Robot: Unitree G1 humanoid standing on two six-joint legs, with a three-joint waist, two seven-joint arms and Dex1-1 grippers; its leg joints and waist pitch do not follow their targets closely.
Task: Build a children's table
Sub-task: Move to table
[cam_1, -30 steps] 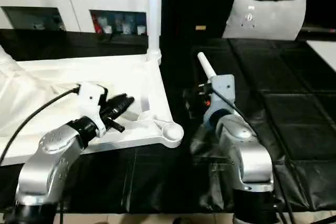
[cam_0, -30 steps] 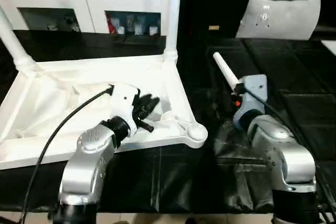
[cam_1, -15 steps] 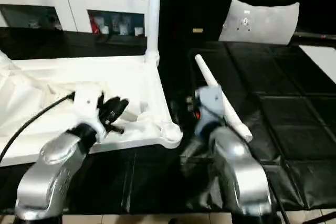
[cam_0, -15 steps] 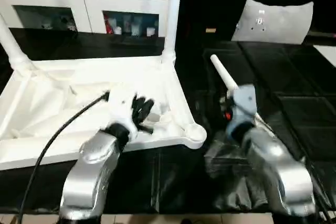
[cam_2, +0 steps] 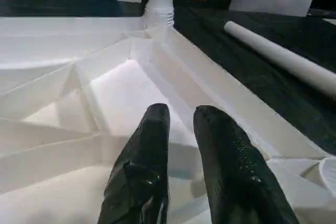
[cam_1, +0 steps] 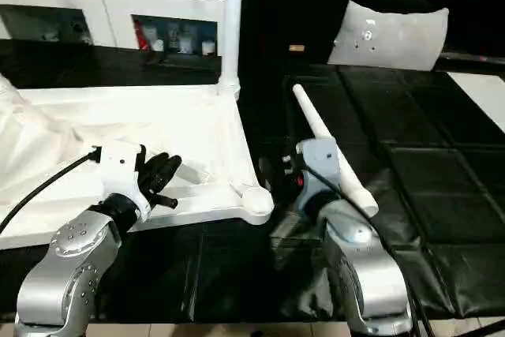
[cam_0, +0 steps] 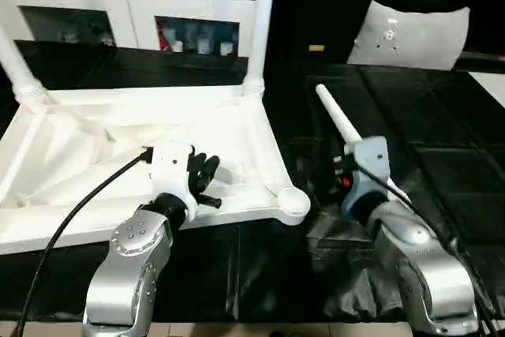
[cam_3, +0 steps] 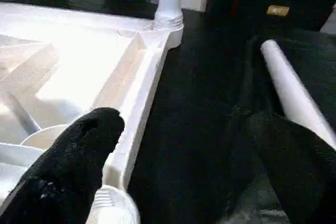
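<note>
The children's table top (cam_0: 95, 144) lies upside down on the black surface, ribbed underside up. Two white legs stand upright in its far corner sockets, one at the left (cam_0: 16, 61) and one at the right (cam_0: 260, 21). The near right corner socket (cam_0: 293, 203) holds no leg. A loose leg (cam_0: 338, 118) lies on the black surface to the right of the top. My left gripper (cam_2: 181, 121) hovers over the ribs near that socket, its fingers a narrow gap apart with nothing between them. My right gripper (cam_3: 184, 124) stands wide open between the top's rim (cam_3: 137, 95) and the loose leg (cam_3: 291, 95).
A white cabinet (cam_0: 126, 1) with shelves runs along the back. A curved grey panel (cam_0: 410, 33) leans at the back right. The black cover (cam_0: 347, 266) is wrinkled under my right arm. A black cable (cam_0: 75, 215) trails from my left wrist.
Both arms have drawn back a little toward me, the left gripper nearer the top's near edge. More of the loose leg shows past my right wrist. The leg itself has not moved.
</note>
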